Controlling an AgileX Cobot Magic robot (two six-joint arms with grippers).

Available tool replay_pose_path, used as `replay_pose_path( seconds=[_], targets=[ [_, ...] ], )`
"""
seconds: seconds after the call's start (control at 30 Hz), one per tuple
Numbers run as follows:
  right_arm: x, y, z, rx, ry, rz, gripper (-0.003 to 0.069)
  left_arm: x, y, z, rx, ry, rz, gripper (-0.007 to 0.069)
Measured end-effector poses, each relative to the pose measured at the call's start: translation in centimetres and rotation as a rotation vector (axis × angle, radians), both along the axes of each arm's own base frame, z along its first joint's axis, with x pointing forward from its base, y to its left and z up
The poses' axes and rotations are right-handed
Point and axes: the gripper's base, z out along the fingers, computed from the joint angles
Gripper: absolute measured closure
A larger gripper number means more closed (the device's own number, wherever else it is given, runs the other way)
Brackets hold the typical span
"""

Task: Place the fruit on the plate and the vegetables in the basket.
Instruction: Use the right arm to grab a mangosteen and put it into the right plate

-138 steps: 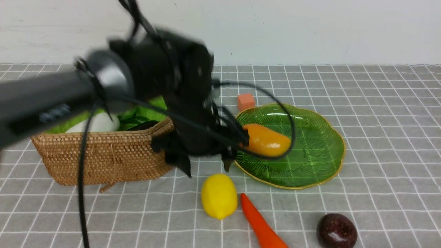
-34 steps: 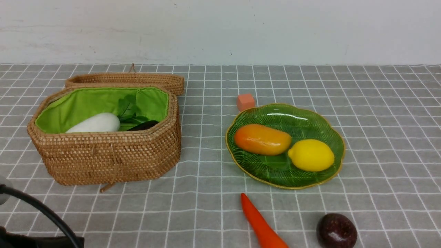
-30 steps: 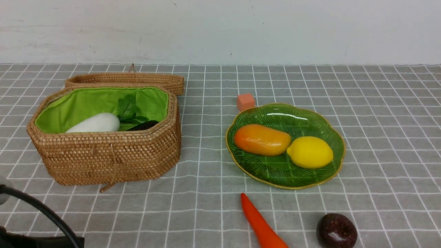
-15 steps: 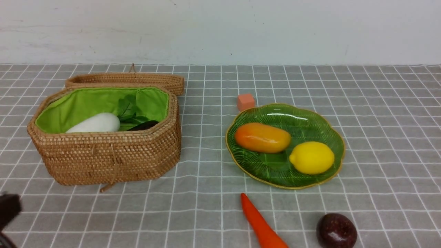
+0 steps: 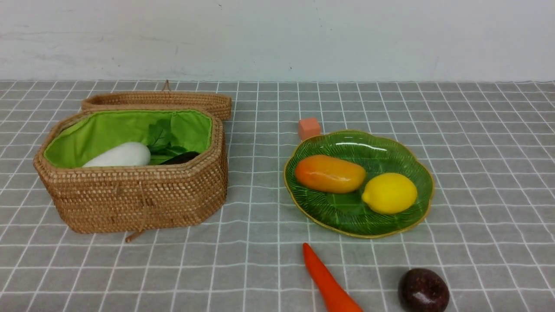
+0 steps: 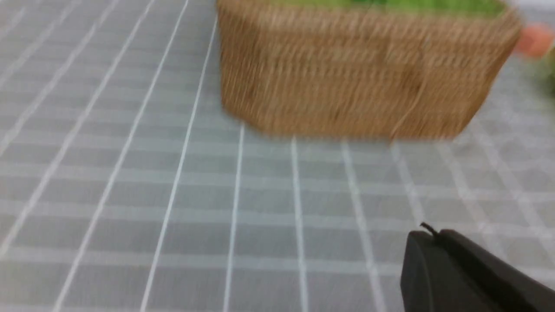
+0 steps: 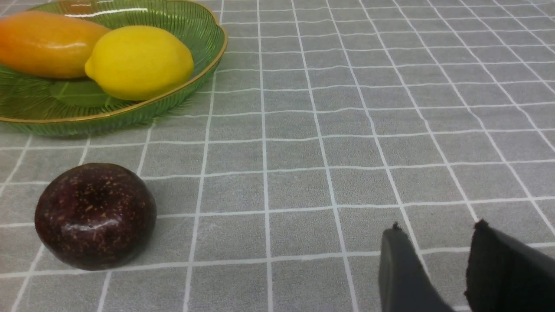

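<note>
Tools low over the grey checked table (image 5: 477, 173): your right tool (image 7: 437, 234) hangs parted and empty near the round dark maroon speckled fruit (image 7: 95, 215), while your left tool (image 6: 427, 242) is clenched on nothing before the octagonal woven rattan basket (image 5: 138, 199). With the oblong orange-yellow mango (image 5: 330, 173) and yellow lemon (image 5: 390, 193) on the wide green glass plate (image 5: 381, 154), the long orange-red carrot (image 5: 327, 281) lies on the table. Your next move is probably to close around the maroon fruit.
</note>
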Motion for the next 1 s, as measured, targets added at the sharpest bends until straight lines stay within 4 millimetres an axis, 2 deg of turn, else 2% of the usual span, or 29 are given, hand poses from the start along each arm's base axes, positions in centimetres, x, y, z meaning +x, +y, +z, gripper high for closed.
replay_pose_path(
  seconds=[0.07, 0.5, 1.0],
  targets=[
    [0.0, 0.0, 0.0, 0.0, 0.0, 0.0, 0.0418, 0.05, 0.05, -1.11, 0.004, 0.032, 0.01, 0.0638],
    [0.0, -0.01, 0.0, -0.004, 0.0, 0.0, 0.0418, 0.24, 0.09, -0.92, 0.011, -0.017, 0.019, 0.063],
    [0.11, -0.3, 0.18, -0.103, -0.033, -0.004, 0.0418, 0.24, 0.09, -0.91, 0.011, -0.018, 0.019, 0.0619]
  ],
)
